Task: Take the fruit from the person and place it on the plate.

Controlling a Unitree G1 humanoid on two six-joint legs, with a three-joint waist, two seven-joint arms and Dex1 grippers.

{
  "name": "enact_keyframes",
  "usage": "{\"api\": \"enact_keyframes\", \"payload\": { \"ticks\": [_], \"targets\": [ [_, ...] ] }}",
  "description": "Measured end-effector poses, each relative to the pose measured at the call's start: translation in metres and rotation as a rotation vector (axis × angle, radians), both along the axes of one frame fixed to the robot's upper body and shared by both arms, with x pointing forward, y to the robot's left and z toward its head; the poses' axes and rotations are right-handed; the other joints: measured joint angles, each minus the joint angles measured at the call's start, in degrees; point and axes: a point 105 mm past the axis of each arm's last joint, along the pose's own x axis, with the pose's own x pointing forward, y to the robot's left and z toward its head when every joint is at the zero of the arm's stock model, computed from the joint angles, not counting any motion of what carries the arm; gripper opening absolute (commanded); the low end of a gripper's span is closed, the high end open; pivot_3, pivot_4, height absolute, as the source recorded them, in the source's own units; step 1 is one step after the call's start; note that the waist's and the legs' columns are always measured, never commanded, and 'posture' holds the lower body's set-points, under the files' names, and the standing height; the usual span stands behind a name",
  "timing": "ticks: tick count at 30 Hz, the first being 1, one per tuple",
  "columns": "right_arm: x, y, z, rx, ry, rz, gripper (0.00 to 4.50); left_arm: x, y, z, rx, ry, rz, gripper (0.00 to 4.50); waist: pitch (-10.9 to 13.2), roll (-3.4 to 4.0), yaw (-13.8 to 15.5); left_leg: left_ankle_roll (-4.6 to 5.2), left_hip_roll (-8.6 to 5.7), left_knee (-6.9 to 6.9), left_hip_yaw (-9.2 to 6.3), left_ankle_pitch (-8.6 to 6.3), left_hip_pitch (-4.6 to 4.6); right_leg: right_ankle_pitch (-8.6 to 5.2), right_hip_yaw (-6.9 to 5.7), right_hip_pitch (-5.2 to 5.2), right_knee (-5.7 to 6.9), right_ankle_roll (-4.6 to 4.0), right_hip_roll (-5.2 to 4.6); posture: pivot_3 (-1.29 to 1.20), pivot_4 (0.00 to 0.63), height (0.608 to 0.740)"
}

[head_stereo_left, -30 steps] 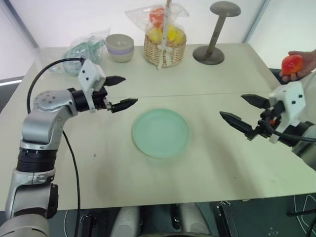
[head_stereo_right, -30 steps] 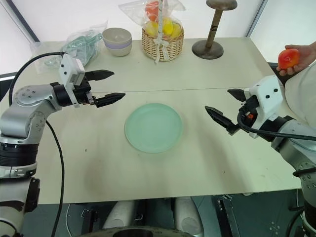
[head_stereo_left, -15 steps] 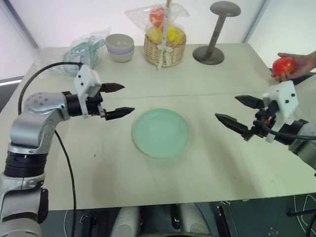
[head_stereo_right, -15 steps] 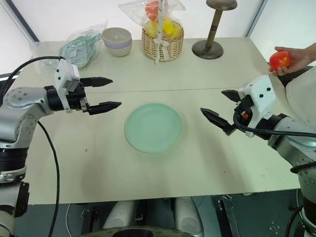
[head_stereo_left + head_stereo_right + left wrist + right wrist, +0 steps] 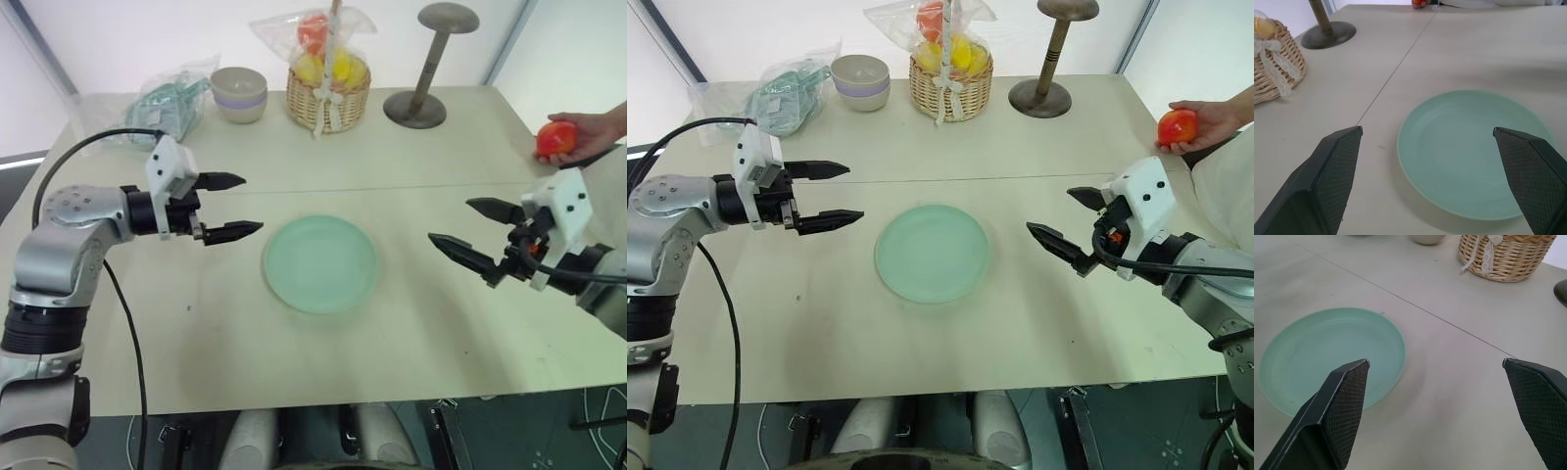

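Nearest the table's (image 5: 294,372) front edge, slightly left of its middle, sits the plate (image 5: 319,263), pale mint green, flat, nothing on it. Left of the plate the left gripper (image 5: 235,207) hangs above the tabletop, fingers spread wide, tips aimed toward the plate, gripping nothing. Right of the plate the right gripper (image 5: 468,231) hovers the same way, fingers spread wide and empty, tips aimed back at the plate. Neither gripper touches the plate. A seam line (image 5: 392,186) crosses the table just behind the plate. Far right of the plate and a bit farther back, past the table's right edge, the person's hand (image 5: 588,129) cups the fruit (image 5: 555,138), red with an orange patch, well apart from the right gripper and above and behind it. Behind the plate at the table's back, a wicker basket (image 5: 328,96) holds plastic-wrapped red and yellow fruits. Left of the basket stands a small lavender-and-beige bowl (image 5: 239,94), then a crumpled clear bag (image 5: 171,100) with greenish contents. Right of the basket stands a brown stand (image 5: 427,69) with round base and flat top.
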Motion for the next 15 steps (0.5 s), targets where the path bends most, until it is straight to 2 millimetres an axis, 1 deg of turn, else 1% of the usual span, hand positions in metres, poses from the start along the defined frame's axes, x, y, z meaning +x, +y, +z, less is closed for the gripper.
{"api": "enact_keyframes", "payload": {
  "ticks": [15],
  "targets": [
    [0.0002, -0.0038, 0.004, 0.0, -0.017, -0.022, 4.46, 0.0021, -0.0058, 0.0034, -0.015, -0.017, -0.01, 4.5, 0.0, 0.0, 0.0, 0.0, 0.0, 0.0, 0.0, 0.0, 0.0, 0.0, 0.0, 0.0, 0.0, 0.0, 0.0, 0.0, 0.15, 0.74]
  ]
}}
